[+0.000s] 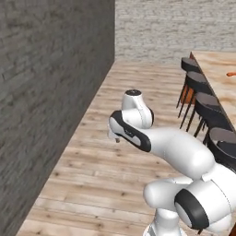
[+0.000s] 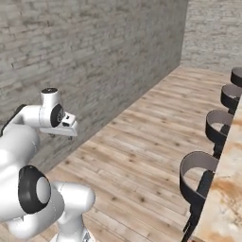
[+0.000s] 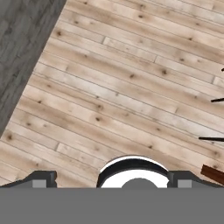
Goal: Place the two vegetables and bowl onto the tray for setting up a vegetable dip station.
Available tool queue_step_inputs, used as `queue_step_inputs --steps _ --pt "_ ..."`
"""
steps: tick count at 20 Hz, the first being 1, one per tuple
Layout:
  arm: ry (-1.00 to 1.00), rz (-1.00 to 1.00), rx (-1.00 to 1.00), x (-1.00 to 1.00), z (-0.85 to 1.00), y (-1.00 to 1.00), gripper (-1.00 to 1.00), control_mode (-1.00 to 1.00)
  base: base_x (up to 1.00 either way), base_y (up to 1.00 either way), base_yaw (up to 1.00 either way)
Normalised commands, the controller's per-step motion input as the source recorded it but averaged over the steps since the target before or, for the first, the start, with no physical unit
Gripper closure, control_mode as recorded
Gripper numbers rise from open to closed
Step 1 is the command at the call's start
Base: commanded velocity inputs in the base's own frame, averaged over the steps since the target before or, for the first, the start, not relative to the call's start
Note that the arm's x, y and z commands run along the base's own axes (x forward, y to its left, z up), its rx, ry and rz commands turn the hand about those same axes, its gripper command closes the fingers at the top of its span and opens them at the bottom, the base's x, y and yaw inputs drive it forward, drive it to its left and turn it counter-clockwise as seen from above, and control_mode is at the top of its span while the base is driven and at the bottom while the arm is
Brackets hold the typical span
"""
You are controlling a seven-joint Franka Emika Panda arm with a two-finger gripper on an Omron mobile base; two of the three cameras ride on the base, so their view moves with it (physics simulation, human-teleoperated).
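My gripper (image 3: 113,178) is open and points down at bare wooden floor, its two fingertips (image 3: 43,178) wide apart with nothing between them. In the right base view the hand (image 2: 67,124) hangs by the grey brick wall, far from the counter. At the right edge of the left base view an orange sliver (image 1: 232,73) lies on the light wooden counter (image 1: 214,67); it looks like the carrot, one of the two vegetables. The bowl and the tray are out of view.
A grey brick wall (image 1: 46,92) runs along the left. Dark bar stools (image 1: 205,103) line the counter's near side, also stools (image 2: 198,177) on the right. Plank floor (image 2: 142,156) lies open between wall and stools.
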Motion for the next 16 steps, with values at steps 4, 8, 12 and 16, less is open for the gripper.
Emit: queue_step_inputs --steps 4,8,12,16 --pt "0.0 0.0 0.0 0.0 0.0 0.0 -1.0 1.0 0.68 0.29 -0.17" --pt "0.0 0.0 0.0 0.0 0.0 0.0 -1.0 1.0 0.65 0.24 -0.2" --pt "0.0 0.0 0.0 0.0 0.0 0.0 -1.0 1.0 0.63 0.23 -0.24" --pt "0.0 0.0 0.0 0.0 0.0 0.0 -1.0 1.0 0.62 0.23 -0.25"
